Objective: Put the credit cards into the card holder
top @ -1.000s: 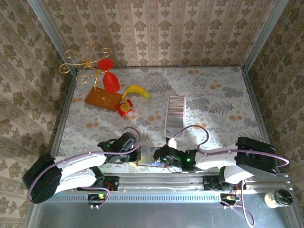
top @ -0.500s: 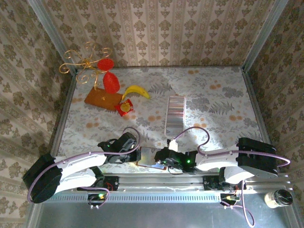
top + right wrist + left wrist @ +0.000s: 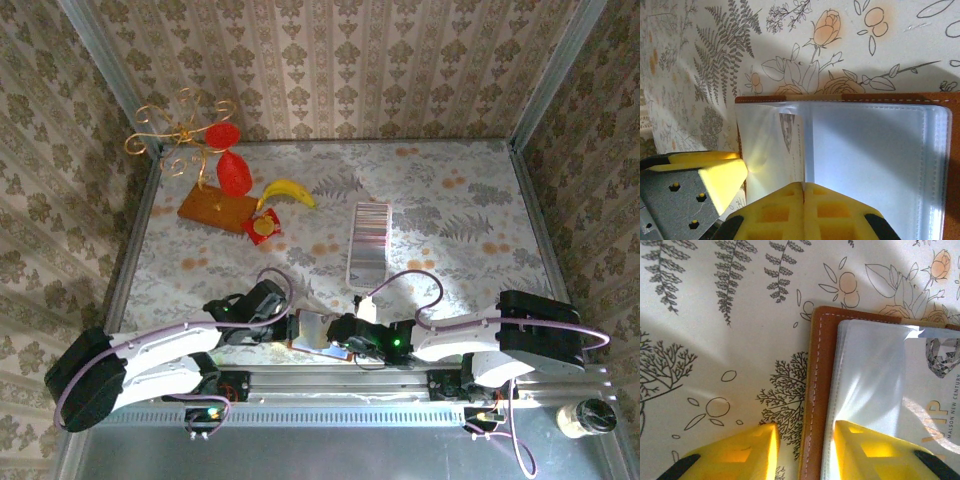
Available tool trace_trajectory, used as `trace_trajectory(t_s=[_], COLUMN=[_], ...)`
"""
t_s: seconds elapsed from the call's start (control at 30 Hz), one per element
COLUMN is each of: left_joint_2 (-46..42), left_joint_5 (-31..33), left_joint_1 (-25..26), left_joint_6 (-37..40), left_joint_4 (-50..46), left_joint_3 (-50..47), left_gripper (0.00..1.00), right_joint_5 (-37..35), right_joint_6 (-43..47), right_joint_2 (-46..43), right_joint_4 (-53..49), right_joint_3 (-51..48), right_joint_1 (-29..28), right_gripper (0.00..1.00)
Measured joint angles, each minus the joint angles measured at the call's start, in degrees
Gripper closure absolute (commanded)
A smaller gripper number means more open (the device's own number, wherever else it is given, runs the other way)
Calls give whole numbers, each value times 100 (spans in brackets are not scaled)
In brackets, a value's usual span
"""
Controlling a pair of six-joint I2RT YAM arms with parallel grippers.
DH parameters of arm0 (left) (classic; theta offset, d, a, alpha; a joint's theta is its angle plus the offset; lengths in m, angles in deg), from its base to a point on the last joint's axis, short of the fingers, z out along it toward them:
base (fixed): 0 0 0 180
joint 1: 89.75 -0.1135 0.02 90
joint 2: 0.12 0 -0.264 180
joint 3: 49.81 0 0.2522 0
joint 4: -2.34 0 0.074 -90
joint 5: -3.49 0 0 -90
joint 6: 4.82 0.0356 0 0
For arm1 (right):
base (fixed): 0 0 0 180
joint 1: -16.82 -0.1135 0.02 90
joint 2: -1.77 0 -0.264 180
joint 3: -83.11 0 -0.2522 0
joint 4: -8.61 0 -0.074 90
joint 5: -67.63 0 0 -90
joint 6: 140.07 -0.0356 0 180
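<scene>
Table cover (image 3: 440,200): pale floral cloth, ferns and orange blossoms.
Banana (image 3: 287,191): lies far left, just beside the board.
Board (image 3: 217,209): orange-brown, flat, carrying a gold wire stand (image 3: 172,133) with red ornaments (image 3: 233,172).
Red square (image 3: 265,228): sits by the board's corner, yellow disc on top.

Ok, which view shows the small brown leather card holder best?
Right wrist: the card holder lies open, its clear sleeves spread wide. Left wrist shows one stitched corner; top external, a small distant patch.
</scene>
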Motion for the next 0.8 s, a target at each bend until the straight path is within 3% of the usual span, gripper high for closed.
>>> trace_trajectory(t_s=[0.37,0.63,0.8], left_joint_2=[-542,-68,306], left_joint_5=[76,33,74], left_joint_1=[0,0,-2], left_joint_6=[-48,107,225], left_joint_4=[-378,-433,-629], left_joint_3=[-90,116,334], left_gripper=[39,42,54], right_joint_5=[-87,-129,-129], right_joint_6=[-181,-184,-173], right_joint_2=[7,140,352], right_joint_4=[39,463,927], right_joint_3=[-127,-295,-310], right_joint_1=[-37,-59,-59], right_gripper=[100,100,100])
